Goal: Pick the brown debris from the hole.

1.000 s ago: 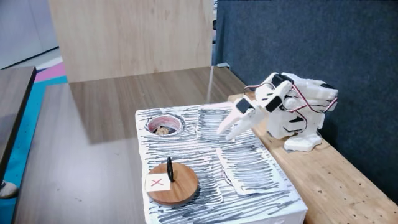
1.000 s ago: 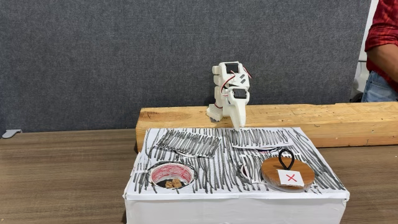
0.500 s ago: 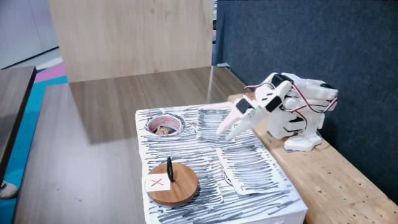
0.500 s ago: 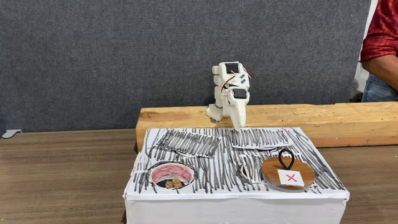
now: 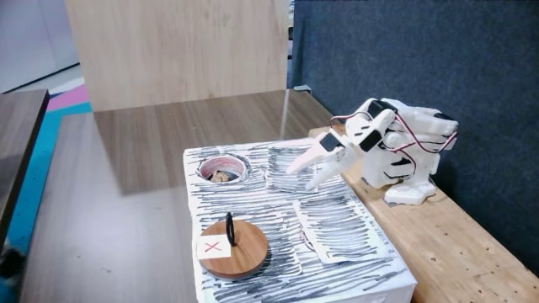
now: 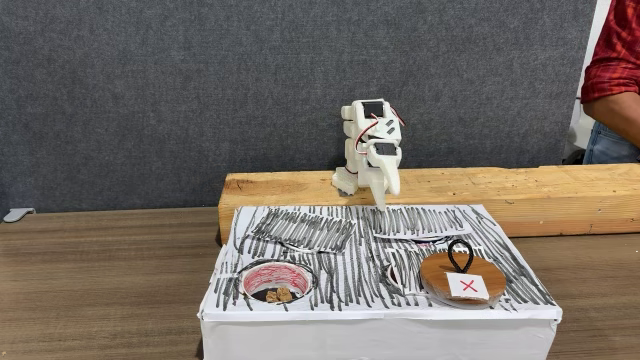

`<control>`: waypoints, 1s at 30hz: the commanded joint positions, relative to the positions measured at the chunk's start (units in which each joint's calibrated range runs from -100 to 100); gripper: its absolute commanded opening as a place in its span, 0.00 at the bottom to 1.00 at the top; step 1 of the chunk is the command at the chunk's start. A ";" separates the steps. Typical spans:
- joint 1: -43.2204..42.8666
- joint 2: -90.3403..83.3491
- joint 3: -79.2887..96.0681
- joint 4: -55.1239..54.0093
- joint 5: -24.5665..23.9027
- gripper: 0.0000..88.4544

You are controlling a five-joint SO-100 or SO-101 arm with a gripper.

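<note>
The brown debris [image 5: 221,176] [image 6: 278,294] is a small tan lump lying at the bottom of the round, red-rimmed hole [image 5: 224,161] [image 6: 272,270] in the striped box. In both fixed views my white gripper [image 5: 301,175] [image 6: 387,198] hovers low over the box's far edge, well away from the hole, pointing down at the box top. Its jaws are parted and hold nothing. A round wooden disc [image 5: 236,247] [image 6: 462,279] with a red X label and a black loop lies on the box, at the end opposite the hole.
The white box [image 5: 337,227] [image 6: 380,330] with black stripes stands on a brown table. My arm's base [image 5: 408,189] sits on a wooden beam [image 6: 520,190] behind the box. A person's arm in a red sleeve [image 6: 615,60] shows at the right edge.
The gripper's jaws have swung apart from nearly closed. The arm itself has barely moved. The person's arm at the right edge has shifted slightly.
</note>
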 commanded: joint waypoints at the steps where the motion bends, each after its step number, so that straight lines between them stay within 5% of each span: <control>1: 0.17 -0.01 -0.44 -0.75 0.35 0.34; 8: -0.27 -0.01 -0.80 -0.66 0.35 0.01; 21: -0.35 3.85 -15.82 -0.66 0.40 0.05; 30: 0.31 43.63 -53.73 -0.24 -0.43 0.05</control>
